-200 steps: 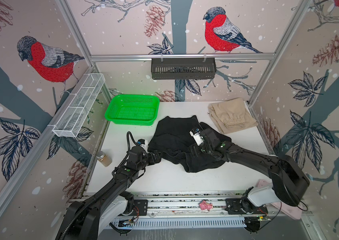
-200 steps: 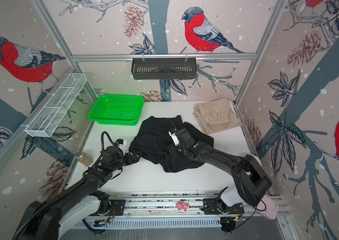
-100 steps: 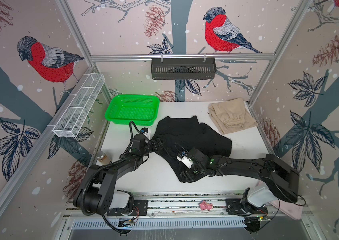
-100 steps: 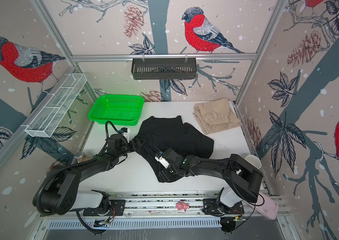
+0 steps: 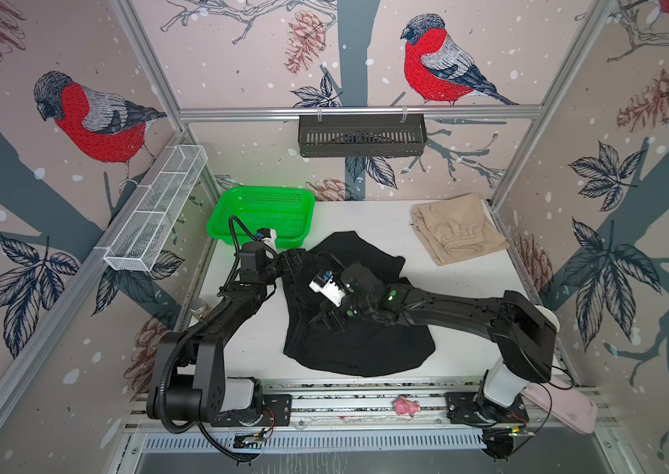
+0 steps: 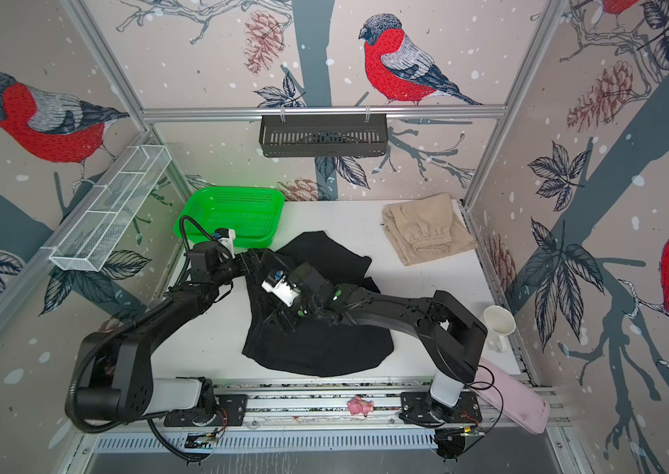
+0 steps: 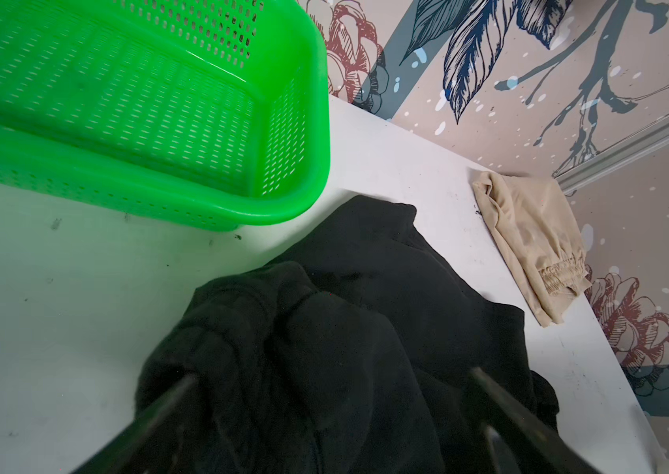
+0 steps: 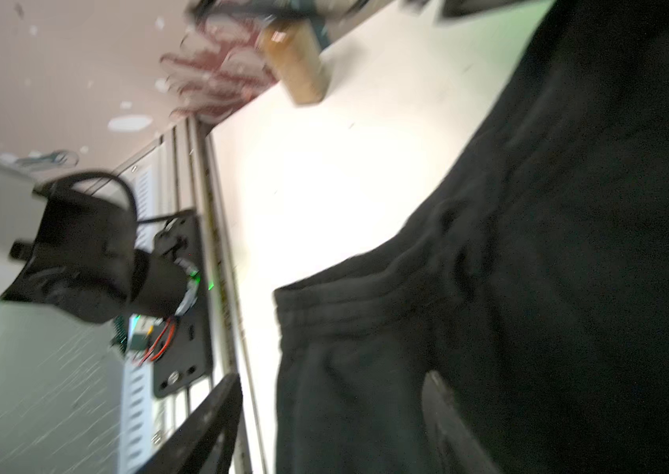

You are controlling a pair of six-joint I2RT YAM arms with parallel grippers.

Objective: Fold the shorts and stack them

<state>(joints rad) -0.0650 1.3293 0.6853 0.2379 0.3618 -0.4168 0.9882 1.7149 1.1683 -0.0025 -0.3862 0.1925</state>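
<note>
In both top views the black shorts (image 5: pixel 365 349) are lying across the middle of the table (image 5: pixel 242 353). Their long axis is running from the green basket (image 5: pixel 267 190) at the far left corner toward the near edge, and the ribbed waistband side is facing the left edge. The left gripper (image 5: pixel 294 262) is hovering at the far end of that side, just beside the basket. In the left wrist view its fingers (image 7: pixel 168 398) are standing wide apart with bunched black cloth between them, nothing pinched. The right gripper (image 5: pixel 326 320) is reaching across the middle to the nearer part of the same side. In the right wrist view (blurred) its fingers (image 8: pixel 218 410) are standing apart too, straddling the band's corner. So the cloth is lying directly under both grippers, each arm nearest its own end. The beige shorts (image 5: pixel 458 232) are sitting folded at the far right corner, well apart. The coming move is probably calling for the right gripper to close briefly on the far right part of the black shorts and spread them, while the left stays open at the left side.
</note>
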